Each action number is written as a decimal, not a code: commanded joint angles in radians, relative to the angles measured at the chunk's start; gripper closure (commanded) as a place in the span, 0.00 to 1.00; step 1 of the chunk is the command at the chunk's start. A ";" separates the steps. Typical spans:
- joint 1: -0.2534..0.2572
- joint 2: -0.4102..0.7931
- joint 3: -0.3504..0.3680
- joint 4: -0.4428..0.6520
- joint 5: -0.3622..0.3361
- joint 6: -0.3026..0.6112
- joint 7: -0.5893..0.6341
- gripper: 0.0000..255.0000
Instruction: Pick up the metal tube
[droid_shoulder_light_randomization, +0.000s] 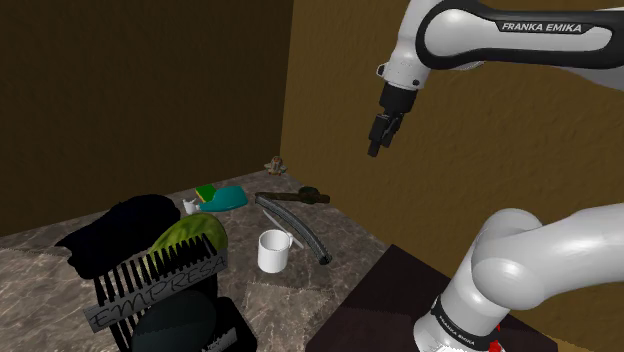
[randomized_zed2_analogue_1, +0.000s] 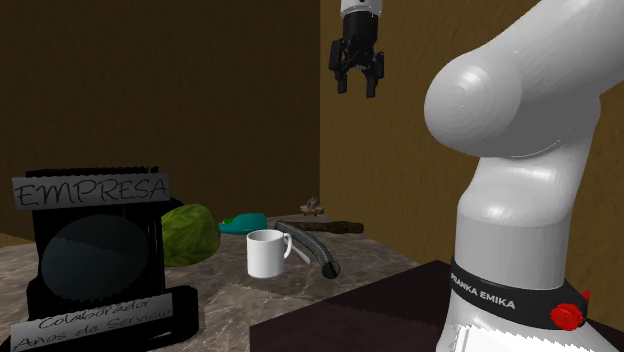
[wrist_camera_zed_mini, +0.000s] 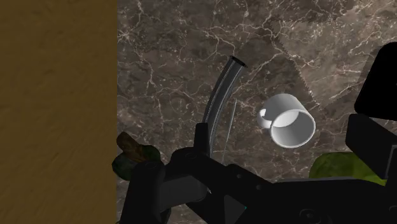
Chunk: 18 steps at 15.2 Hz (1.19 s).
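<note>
The gripper (randomized_zed2_analogue_1: 359, 88), spread and empty, hangs high above the desk (wrist_camera_zed_mini: 178, 51), the tube (wrist_camera_zed_mini: 219, 95) lying flat well below it beside a mug (wrist_camera_zed_mini: 289, 121), so an off-line descent could clip the mug or roll the slim tube away.
</note>
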 joint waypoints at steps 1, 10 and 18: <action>0.000 0.000 0.000 0.000 0.000 0.000 0.000 0.00; 0.004 0.262 -0.036 -0.060 0.013 0.302 -0.007 0.00; 0.017 0.561 -0.067 -0.017 0.056 0.539 -0.034 0.00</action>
